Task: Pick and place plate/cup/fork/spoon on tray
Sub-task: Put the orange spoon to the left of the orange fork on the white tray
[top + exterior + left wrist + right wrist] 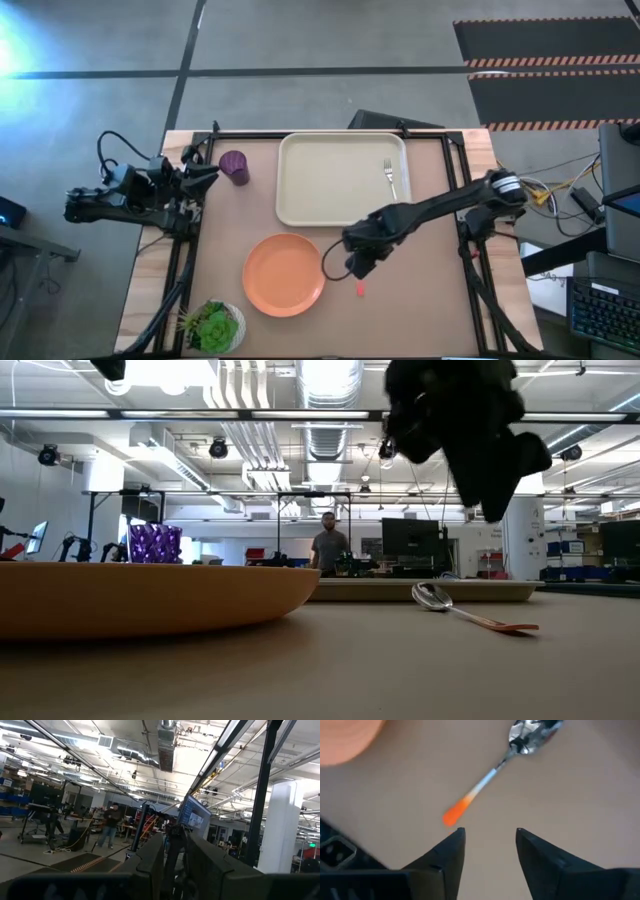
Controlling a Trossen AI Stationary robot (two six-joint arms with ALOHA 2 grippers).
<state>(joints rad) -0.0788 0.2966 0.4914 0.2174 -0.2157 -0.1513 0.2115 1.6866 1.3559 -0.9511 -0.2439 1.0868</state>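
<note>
**Spoon on the surface, right hand moving just above it**

The spoon (490, 777) lies flat on the brown surface (420, 310), silver bowl one way and orange-red handle the other, touching nothing. The right hand (489, 847) hangs just over the handle end with its two dark fingers (447, 852) spread apart and nothing between them (in the low view it's a dark lump floating above the spoon, clear of it).

Seen from overhead, the plate (284, 274) sits just beside the right hand at about 9 o'clock from it, flat on the surface. The tray (343, 178) is at roughly 12 o'clock from the plate, and the fork (390, 177) lies inside it near its 3 o'clock rim. The cup (235, 167) stands upright just off the tray's 9 o'clock side, not on it.

The left hand (205, 172) waits at the surface's 9 o'clock edge near the cup, holding nothing I can see; its fingers are slightly apart. A small potted plant (212, 326) sits at about 7 o'clock from the plate. A person (328, 548) stands far back in the room.
</note>
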